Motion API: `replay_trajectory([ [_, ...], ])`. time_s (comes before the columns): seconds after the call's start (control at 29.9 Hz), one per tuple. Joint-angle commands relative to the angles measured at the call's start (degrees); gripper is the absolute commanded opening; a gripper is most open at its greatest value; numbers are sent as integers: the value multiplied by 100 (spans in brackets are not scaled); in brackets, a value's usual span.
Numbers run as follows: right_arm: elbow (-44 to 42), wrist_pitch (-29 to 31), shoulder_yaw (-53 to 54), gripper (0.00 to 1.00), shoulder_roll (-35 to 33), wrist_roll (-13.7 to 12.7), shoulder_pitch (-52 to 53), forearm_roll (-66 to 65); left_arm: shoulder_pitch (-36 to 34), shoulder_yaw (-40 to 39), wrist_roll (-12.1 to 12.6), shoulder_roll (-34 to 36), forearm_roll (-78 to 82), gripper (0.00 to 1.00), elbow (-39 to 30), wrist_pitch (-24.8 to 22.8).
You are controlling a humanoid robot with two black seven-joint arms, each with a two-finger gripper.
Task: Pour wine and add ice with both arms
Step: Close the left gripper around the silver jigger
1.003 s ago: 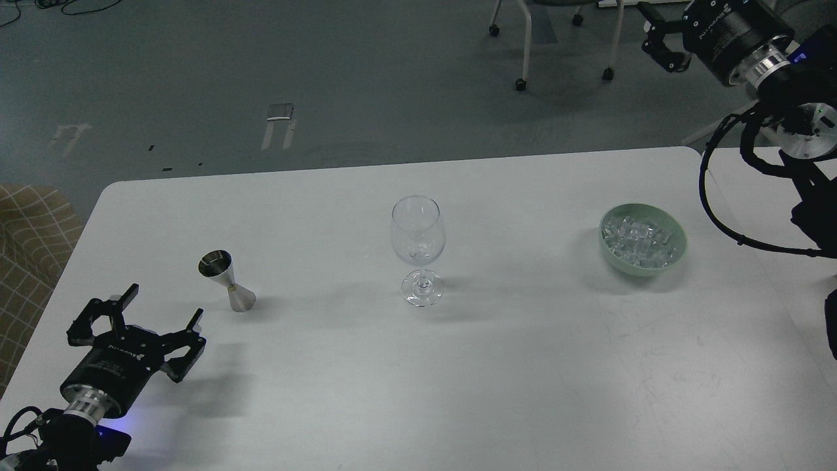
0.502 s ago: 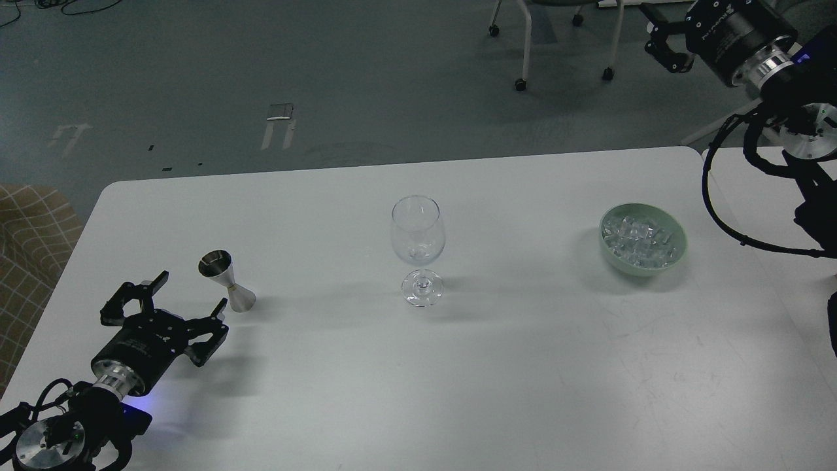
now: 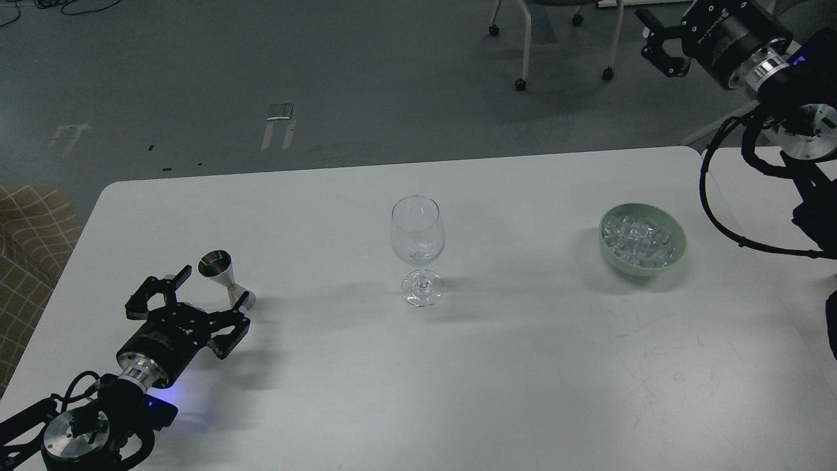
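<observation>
The ice [image 3: 641,239] lies heaped in a pale green bowl [image 3: 677,255] at the right of the white table [image 3: 523,366], clear cubes glinting whitish, untouched. Left of it, at the centre of the frame, a stemmed wine glass [image 3: 418,248] stands upright and looks empty, placed between the two arms, presumably so either can reach it. Well to the left of the glass stands a small steel jigger [image 3: 225,281], hourglass-shaped, upright with its wide mouth upward; it probably holds the measure to be poured, though its contents cannot be made out.

The left gripper [image 3: 208,289] lies low over the table at lower left, its fingers spread wide and holding nothing. One fingertip sits just beside the jigger's base and the other stands out to its left, so the jaws bracket the jigger's lower half, an approach that suits a sideways grasp on the narrow waist.

The right gripper [image 3: 657,40] hangs at the upper right corner, beyond the table's far edge and well apart from the bowl. It is seen dark and at an angle, and whether it is spread or closed cannot be told; nothing is visibly held.
</observation>
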Motion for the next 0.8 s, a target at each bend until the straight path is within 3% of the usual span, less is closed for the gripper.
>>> replay_trajectory([
  [0.0, 7, 0, 0, 100, -4, 0, 0, 0, -174, 3, 0, -218, 14, 99, 289, 106],
  [0.5, -1, 0, -8, 100, -13, 0, -9, 0, -438, 82, 132, -711, 84, 98, 879, 45],
  [0.67, 7, 0, 0, 100, 5, 0, -17, 0, -544, 90, 132, -719, 84, 77, 1010, 27],
  [0.77, 7, 0, -9, 100, 5, 0, -26, 0, -579, 90, 132, -781, 102, 72, 1107, 27],
])
